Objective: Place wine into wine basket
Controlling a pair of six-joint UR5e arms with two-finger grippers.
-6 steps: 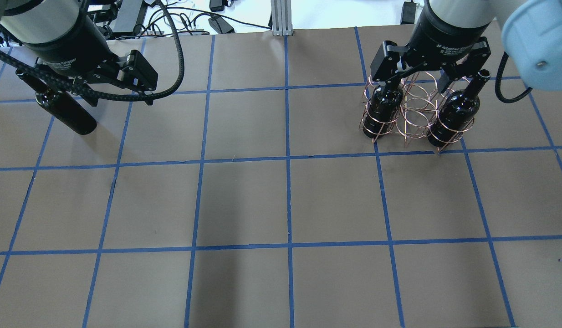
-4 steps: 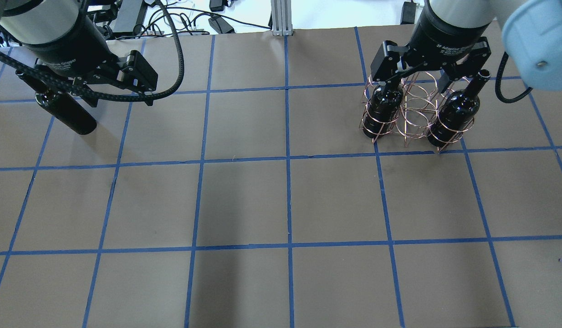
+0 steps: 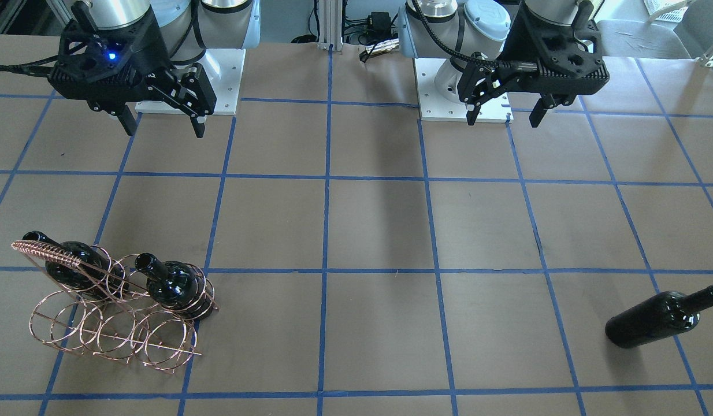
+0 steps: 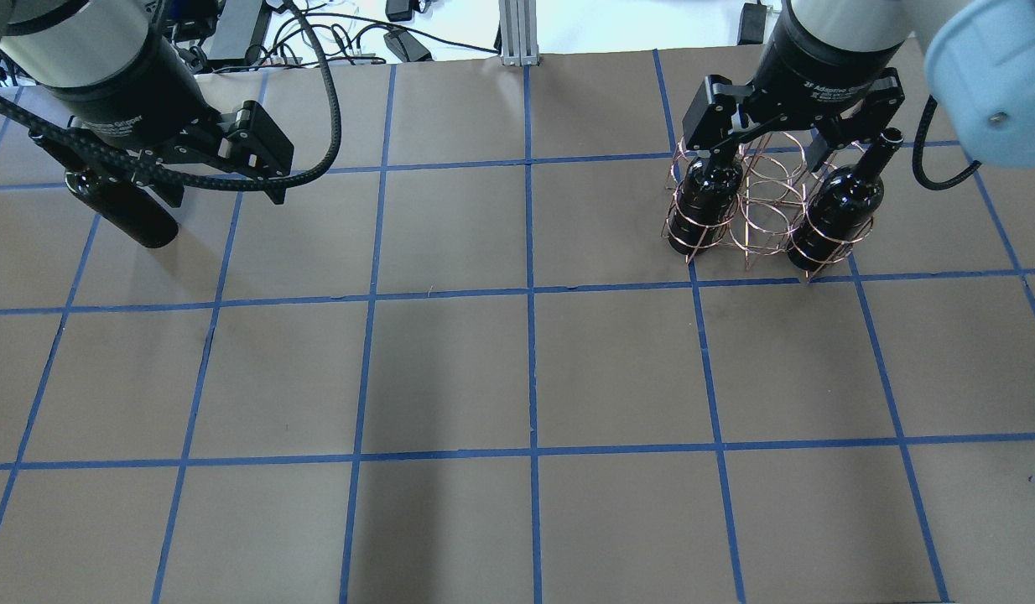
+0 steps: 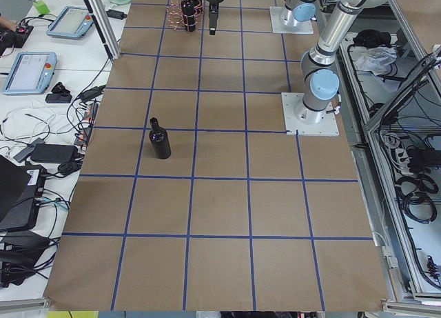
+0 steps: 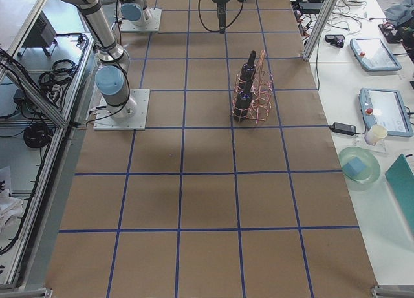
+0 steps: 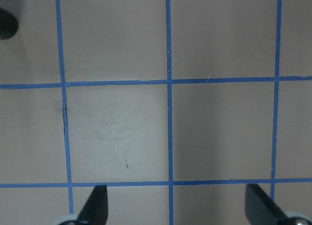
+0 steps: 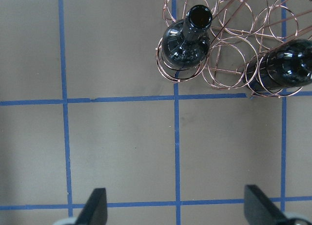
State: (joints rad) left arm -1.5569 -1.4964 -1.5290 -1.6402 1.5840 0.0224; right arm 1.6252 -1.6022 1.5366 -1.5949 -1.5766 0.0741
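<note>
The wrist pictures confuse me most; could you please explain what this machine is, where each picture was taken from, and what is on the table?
It is a robot with two arms at a table taped into blue squares. Four fixed cameras watch it: one above and behind the robot, one facing it, one at each table end. The wrist pictures come from cameras on the arms, looking down past the left fingers and the right fingers; both pairs are spread open and hold nothing. On the table stands a copper wire wine basket with the left-end bottle and the right-end bottle in it, the middle ring empty. The loose wine bottle stands upright on the robot's left side.
</note>
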